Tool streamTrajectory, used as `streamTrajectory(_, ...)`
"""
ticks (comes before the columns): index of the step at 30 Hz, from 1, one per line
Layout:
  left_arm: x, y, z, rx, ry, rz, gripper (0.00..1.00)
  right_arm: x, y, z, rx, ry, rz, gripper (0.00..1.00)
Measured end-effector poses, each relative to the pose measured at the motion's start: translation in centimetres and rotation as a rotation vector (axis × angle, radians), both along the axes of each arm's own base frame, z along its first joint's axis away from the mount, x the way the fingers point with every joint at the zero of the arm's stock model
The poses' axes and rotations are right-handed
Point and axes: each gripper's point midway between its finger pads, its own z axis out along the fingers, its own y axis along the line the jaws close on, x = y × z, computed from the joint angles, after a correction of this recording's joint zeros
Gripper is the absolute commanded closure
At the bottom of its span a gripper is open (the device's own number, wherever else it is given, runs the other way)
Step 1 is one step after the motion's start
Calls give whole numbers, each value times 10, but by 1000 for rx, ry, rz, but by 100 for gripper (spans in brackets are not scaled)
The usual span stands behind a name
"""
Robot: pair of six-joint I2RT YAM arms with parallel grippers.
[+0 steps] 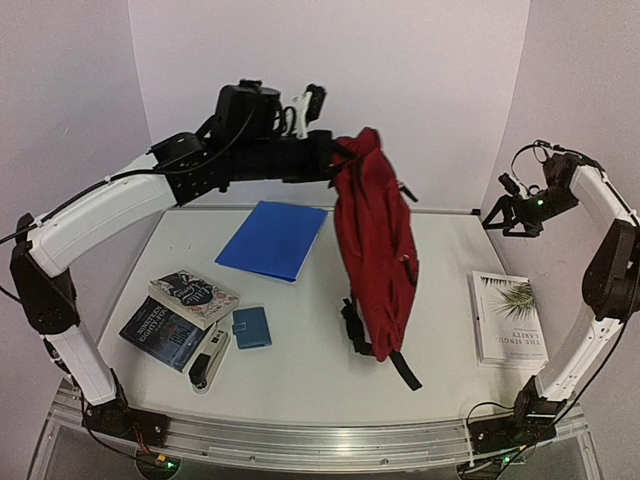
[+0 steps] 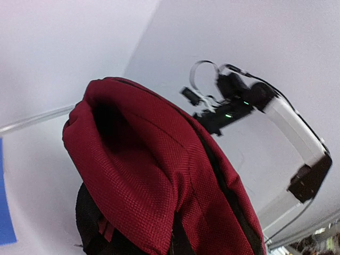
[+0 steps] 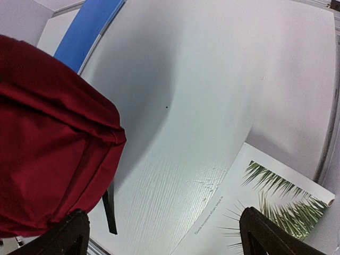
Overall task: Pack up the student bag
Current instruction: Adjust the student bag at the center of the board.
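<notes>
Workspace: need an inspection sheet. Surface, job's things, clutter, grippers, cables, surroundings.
Surface: white table, aluminium rail along near edge.
Job's things: student bag, dark red, hanging upright from its top, black straps reaching the table.
Clutter: blue folder; two stacked books; small blue case; black-and-white stapler-like tool; palm-cover book at right.
Grippers: left gripper shut on student bag's top; right gripper open, empty, raised above palm-cover book.
Cables: black cable along left arm; loose wires at bases.
Surroundings: plain pale walls.
</notes>
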Motion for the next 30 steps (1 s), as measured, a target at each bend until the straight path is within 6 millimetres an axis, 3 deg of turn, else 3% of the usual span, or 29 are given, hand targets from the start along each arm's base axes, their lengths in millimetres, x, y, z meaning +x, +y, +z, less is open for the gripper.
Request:
streamTrajectory(4,55,65,-57,35,157,224,100,-6,6,-10,38,34,8,2)
streamTrajectory(7,73,93,-88,64,226,355,100,-12,10,-21,67,71,12,2)
streamTrajectory(16,56,153,-141,124,434,591,100,-40,38,-70,138,218,26,2)
streamTrajectory(20,55,155,-158,109,494,621,99,-47,62,-77,145,231,59,2)
streamTrajectory(25,56,141,-188,61,553,588,95,-53,84,-82,163,244,70,2)
streamTrajectory(27,60,128,-197,53,566,562,87,-53,86,-87,170,249,53,2)
streamTrajectory(30,65,104,-210,78,574,509,66,-54,86,-94,178,270,18,2)
